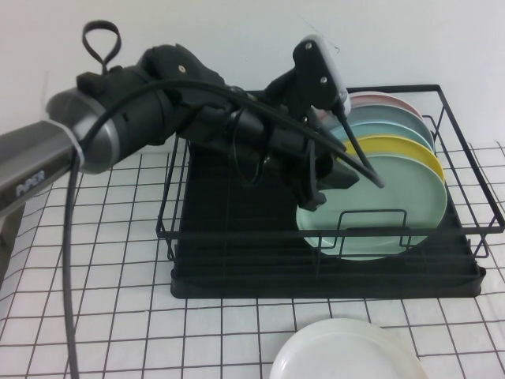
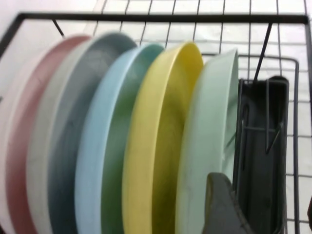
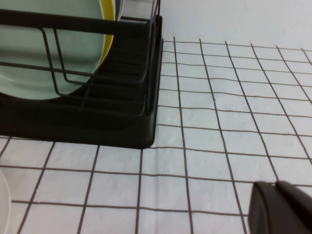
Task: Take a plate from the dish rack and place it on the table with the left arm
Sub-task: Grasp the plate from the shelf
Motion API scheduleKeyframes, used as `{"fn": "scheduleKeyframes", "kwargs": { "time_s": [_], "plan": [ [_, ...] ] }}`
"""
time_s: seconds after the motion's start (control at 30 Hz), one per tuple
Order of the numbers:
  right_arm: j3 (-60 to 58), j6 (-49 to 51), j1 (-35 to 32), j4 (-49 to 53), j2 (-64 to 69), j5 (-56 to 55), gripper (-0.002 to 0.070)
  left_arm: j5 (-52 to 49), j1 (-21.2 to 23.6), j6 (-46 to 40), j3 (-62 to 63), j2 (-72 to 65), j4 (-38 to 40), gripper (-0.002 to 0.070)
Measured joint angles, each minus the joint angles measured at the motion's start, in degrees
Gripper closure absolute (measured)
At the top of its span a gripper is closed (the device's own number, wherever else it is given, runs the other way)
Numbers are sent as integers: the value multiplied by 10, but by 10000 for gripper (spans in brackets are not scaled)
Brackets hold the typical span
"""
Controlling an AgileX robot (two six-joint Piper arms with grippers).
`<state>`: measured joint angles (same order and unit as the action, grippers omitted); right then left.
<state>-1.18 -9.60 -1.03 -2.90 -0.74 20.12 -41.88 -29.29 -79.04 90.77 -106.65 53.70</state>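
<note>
Fingers [image 2: 220, 207] spread, left gripper [image 1: 331, 192] by racked plate [image 1: 383, 213]; right gripper [image 3: 285, 209] low over gridded table [image 3: 219, 122].

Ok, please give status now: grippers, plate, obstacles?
Left gripper at mint plate rim, plate standing in dish rack. Right gripper low over table. Yellow plate close behind.

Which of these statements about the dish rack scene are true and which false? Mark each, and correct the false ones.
1. The mint-green plate stands upright at the front of the row in the dish rack. True.
2. The left gripper is at that plate's edge. True.
3. The yellow plate lies flat on the table. False: it stands in the rack, right behind the mint-green one.
4. The right gripper is inside the rack. False: it sits low over the table, outside the rack.
5. A white plate rests on the table in front of the rack. True.
</note>
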Motion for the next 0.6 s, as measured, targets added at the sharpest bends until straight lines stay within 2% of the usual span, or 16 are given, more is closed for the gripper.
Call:
{"fn": "scheduleKeyframes", "kwargs": {
  "time_s": [0.6],
  "plan": [
    [0,0,0,0,0,0,678,63,0,-26,0,-43,0,340]
  ]
}}
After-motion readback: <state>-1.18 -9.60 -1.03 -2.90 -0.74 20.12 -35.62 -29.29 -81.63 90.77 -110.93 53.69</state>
